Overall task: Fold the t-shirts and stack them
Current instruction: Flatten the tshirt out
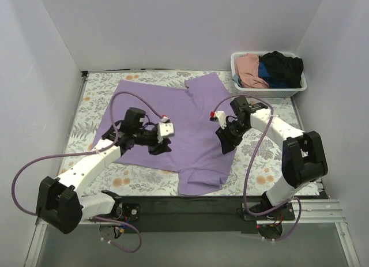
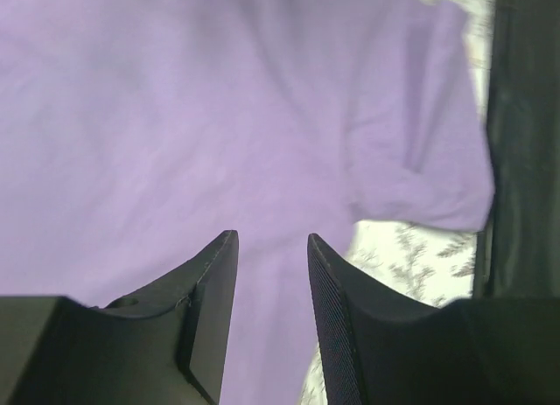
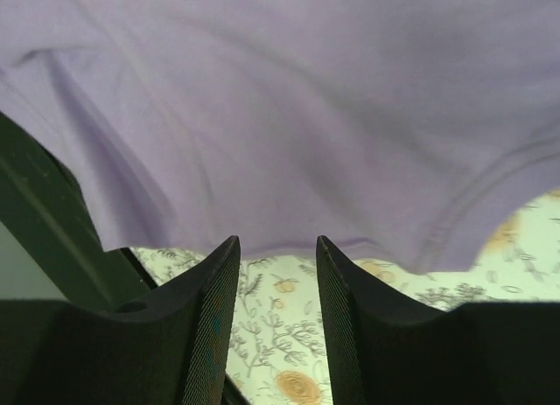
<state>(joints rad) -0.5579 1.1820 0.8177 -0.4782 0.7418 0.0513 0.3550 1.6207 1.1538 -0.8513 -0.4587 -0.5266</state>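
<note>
A large lavender t-shirt (image 1: 184,114) lies spread on the floral tablecloth (image 1: 86,111), one sleeve reaching toward the near edge. My left gripper (image 1: 159,147) hovers over the shirt's left part. In the left wrist view it (image 2: 272,239) stands open with only purple cloth (image 2: 219,116) beneath the gap. My right gripper (image 1: 223,143) is at the shirt's right edge. In the right wrist view it (image 3: 277,240) stands open over bare tablecloth, its tips just short of the shirt's hem (image 3: 289,99). Nothing is held. Pink (image 1: 249,71), blue (image 1: 277,81) and black (image 1: 282,64) t-shirts sit in the basket.
The white slatted basket (image 1: 271,93) stands at the far right corner against the wall. White walls close in the table on three sides. A black rail (image 2: 525,160) runs along the near table edge.
</note>
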